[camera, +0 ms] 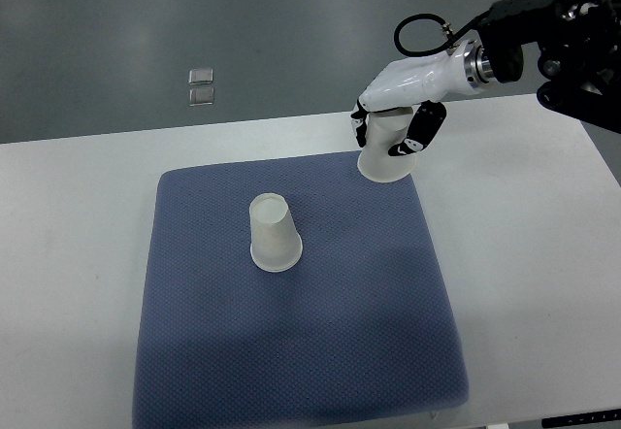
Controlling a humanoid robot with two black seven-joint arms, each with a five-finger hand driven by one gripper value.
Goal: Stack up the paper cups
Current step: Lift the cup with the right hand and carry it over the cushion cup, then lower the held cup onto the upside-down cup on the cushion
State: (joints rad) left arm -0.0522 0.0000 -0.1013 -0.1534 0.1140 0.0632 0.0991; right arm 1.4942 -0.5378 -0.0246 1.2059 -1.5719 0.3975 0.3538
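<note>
A white paper cup (274,235) stands upside down near the middle of the blue mat (301,351). My right hand (396,118) comes in from the upper right and is shut on a second white paper cup (386,154), also upside down, at the mat's far right corner. The fingers wrap the cup's upper part; its wide rim is well above the mat. The two cups are well apart. My left arm does not show.
The blue mat lies on a white table (524,254). Grey floor lies beyond the table's far edge, with a small clear object (202,86) on it. My right arm's black cable loops above the wrist (417,31).
</note>
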